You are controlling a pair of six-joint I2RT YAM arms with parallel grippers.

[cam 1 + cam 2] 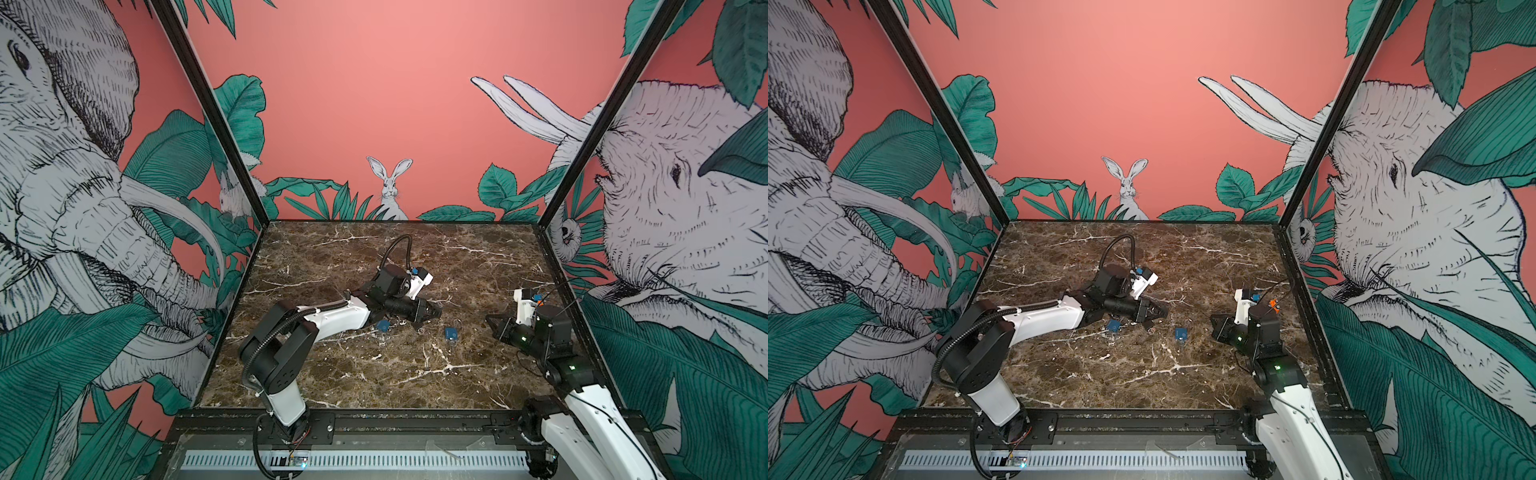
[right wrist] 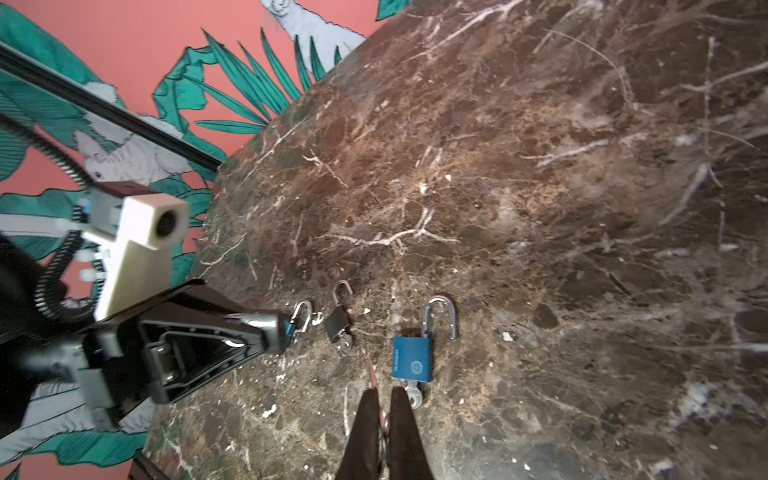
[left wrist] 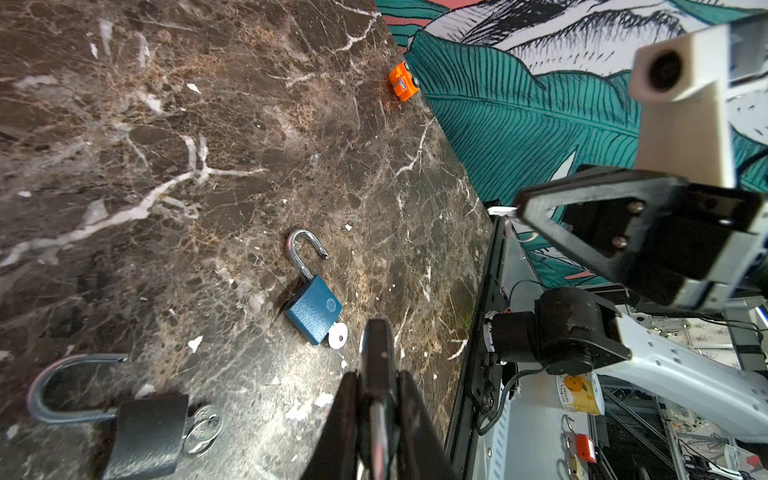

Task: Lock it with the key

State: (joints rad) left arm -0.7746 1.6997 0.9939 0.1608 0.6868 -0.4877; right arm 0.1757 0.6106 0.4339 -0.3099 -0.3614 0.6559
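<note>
Marble table (image 1: 415, 374), open blue padlock (image 3: 314, 309), seemingly keyed

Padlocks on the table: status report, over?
Left tool shut on a dark object. Right tool shut, short of blue padlock. Its shackle open, key in. Nothing between them.

Overhead pair — wrist views low (tabletop (image 1: 415, 382))
</note>
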